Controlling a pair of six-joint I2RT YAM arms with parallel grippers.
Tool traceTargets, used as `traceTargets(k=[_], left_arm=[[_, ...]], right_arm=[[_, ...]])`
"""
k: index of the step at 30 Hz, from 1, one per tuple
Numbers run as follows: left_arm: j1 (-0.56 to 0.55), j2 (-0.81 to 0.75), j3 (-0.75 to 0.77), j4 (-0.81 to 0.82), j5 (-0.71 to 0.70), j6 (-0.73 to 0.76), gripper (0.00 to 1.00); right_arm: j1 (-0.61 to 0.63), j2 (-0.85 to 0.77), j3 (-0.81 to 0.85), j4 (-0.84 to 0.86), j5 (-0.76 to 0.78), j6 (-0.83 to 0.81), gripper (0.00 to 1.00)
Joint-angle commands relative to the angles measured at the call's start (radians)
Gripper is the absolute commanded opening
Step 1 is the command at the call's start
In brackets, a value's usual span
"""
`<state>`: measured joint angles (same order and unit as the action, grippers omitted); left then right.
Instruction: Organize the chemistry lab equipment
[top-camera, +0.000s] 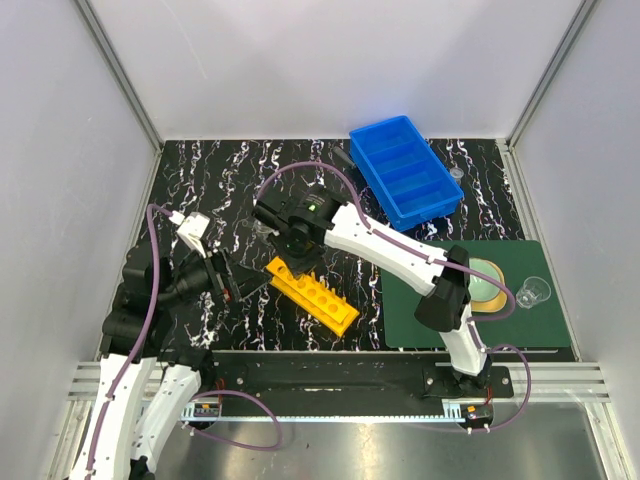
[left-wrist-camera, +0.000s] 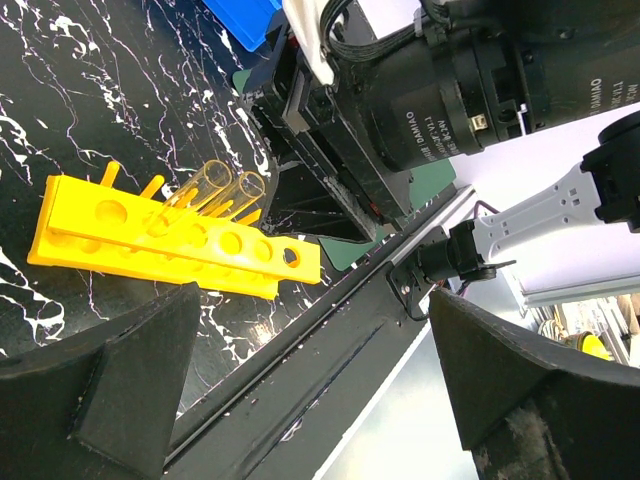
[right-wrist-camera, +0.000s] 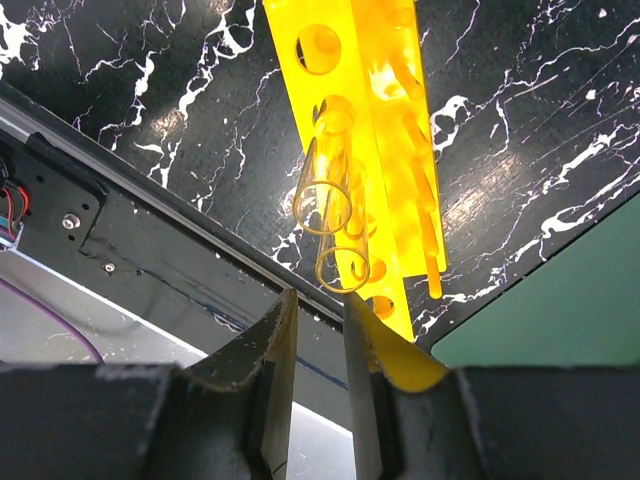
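Note:
The yellow rack (top-camera: 312, 293) lies slanted on the black marbled table, and two clear glass tubes (right-wrist-camera: 322, 180) (right-wrist-camera: 345, 255) stand in holes near its left end. My right gripper (top-camera: 297, 262) hangs over that end. Its jaws (right-wrist-camera: 318, 300) are narrowly open with nothing between them, and the nearer tube's rim sits just past the fingertips. My left gripper (left-wrist-camera: 315, 330) is wide open and empty, raised at the rack's left, looking along the rack (left-wrist-camera: 170, 235) and the tubes (left-wrist-camera: 215, 185). A small clear beaker (top-camera: 533, 292) stands on the green mat. The blue divided bin (top-camera: 405, 170) is at the back right.
A dark green mat (top-camera: 420, 320) covers the right front, with a pale green dome on a tan disc (top-camera: 482, 280) partly behind my right arm. A small round piece (top-camera: 457, 172) lies beside the bin. White walls close three sides, and a black rail (top-camera: 330, 370) runs along the near edge.

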<state>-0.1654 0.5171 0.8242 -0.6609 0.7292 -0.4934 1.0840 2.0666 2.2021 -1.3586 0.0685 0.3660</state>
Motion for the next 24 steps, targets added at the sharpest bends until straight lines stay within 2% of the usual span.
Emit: traceTargets(k=[1,9,15,20,22,24], left_arm=[[0.004,0.009,0.016,0.010,0.003,0.013,0.99],[0.004,0.029,0.032,-0.003,-0.014,0.021,0.99],[0.004,0.060,0.072,-0.006,-0.040,0.016,0.99],[0.004,0.095,0.116,-0.008,-0.076,0.013,0.99],[0.004,0.116,0.144,-0.009,-0.086,0.015,0.99],[0.004,0.145,0.174,-0.009,-0.100,0.016,0.99]], right_arm=[[0.008,-0.022,0.056,-0.040,0.020,-0.015,0.32],[0.010,-0.115,0.082,-0.102,0.019,-0.006,0.38],[0.008,-0.255,0.022,-0.070,0.134,0.030,0.43],[-0.001,-0.335,-0.033,-0.007,0.302,0.062,0.60],[-0.025,-0.356,-0.048,0.038,0.310,0.053,0.66],[-0.091,-0.355,-0.058,0.084,0.280,0.036,0.68]])
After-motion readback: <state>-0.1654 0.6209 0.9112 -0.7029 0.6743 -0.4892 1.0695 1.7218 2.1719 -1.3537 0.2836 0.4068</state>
